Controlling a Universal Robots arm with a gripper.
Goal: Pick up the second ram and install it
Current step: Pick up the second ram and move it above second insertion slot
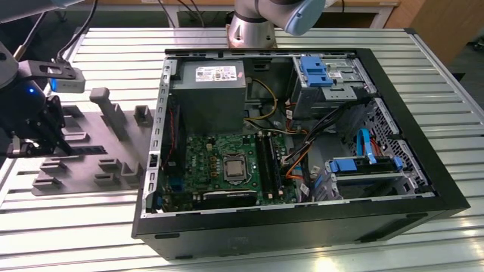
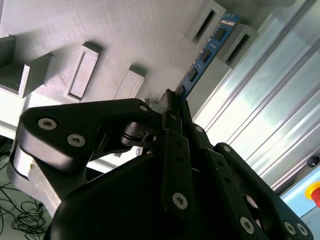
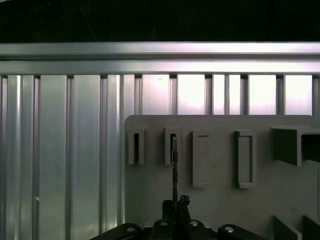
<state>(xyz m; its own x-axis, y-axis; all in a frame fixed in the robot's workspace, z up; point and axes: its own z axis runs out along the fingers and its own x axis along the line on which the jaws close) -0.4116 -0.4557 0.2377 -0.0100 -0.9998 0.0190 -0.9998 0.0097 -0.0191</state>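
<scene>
- The gripper point(image 1: 53, 146) is hovering at the exterior view's left, over the grey holder tray point(image 1: 83, 178).
- Its fingers point(image 2: 176, 150) are clamping the ram stick point(image 2: 205, 52) (edge-on in the first wrist view), whose far end is in the air above the tray's slotted blocks point(image 2: 202, 22).
- The open computer case point(image 1: 302, 229) is sitting at the exterior view's right.

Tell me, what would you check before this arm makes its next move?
1. Gripper shut on the second ram: ok.
2. Ram runs straight out from the grip, in both wrist views: ok.
3. Ram lifted clear of the grey holder: ok.
4. Computer case open on top: ok.
5. One of the motherboard slots free: cannot tell.
</scene>
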